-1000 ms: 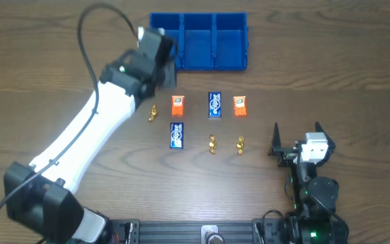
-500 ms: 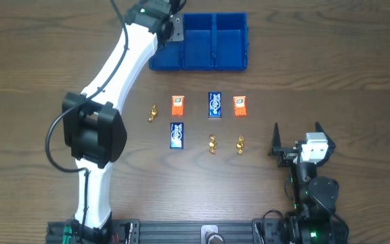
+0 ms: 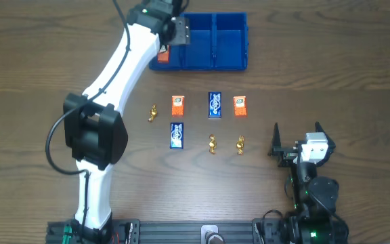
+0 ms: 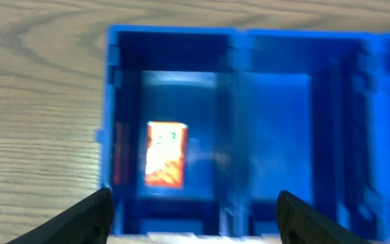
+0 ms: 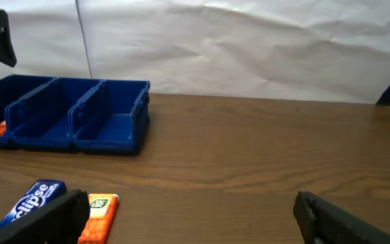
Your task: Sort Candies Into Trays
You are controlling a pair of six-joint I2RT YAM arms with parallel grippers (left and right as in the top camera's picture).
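The left hand (image 4: pixel 193 200) hangs wide open, empty, above the orange candy (image 4: pixel 165 154) in the tray (image 4: pixel 175 37).

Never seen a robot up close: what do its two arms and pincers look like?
The left arm has long white links with black joints and a black cable looping beside it. The right arm is mostly black, with a white block at the wrist and a green light near its base. The left gripper and right gripper have black tapered fingers.

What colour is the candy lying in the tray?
The candy is orange, clearest in the left wrist view.
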